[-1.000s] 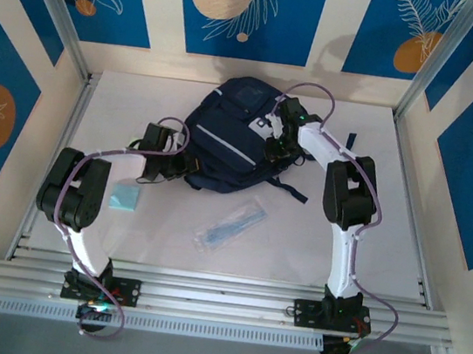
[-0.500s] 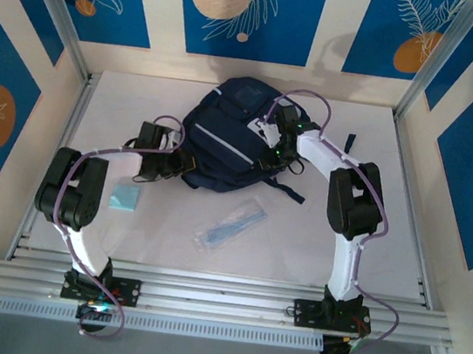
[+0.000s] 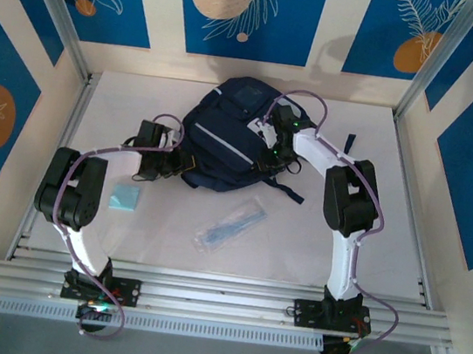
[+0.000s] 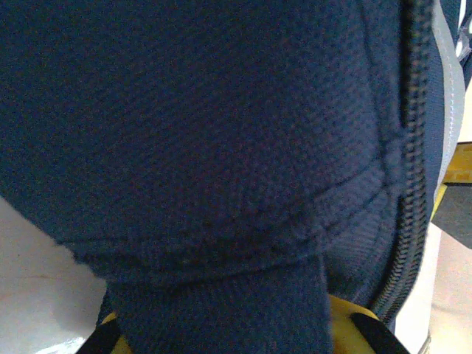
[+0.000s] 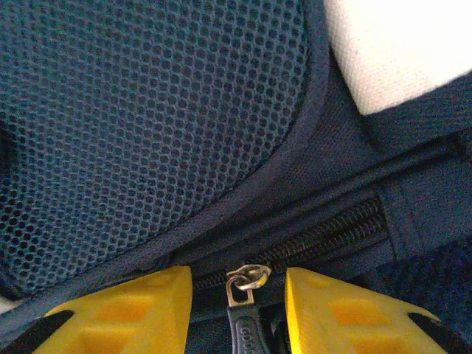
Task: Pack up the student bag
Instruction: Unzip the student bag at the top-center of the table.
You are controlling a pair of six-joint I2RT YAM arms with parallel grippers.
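navy student bag [image 3: 224,140], flat, mid-table

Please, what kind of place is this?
Probably a robot lab booth: a white table fenced by aluminium rails, decorated blue wall panels around it, and the student bag staged on top.

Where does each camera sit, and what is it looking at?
Top: above and behind the arms, looking down at the table, the bag, the left gripper and the right gripper.
Left wrist: on the left arm, right up against the bag's navy fabric; its yellow fingers peek in at the bottom.
Right wrist: on the right arm, facing the bag's mesh; the zipper pull sits between its yellow fingers.
Shared: all three see the bag.
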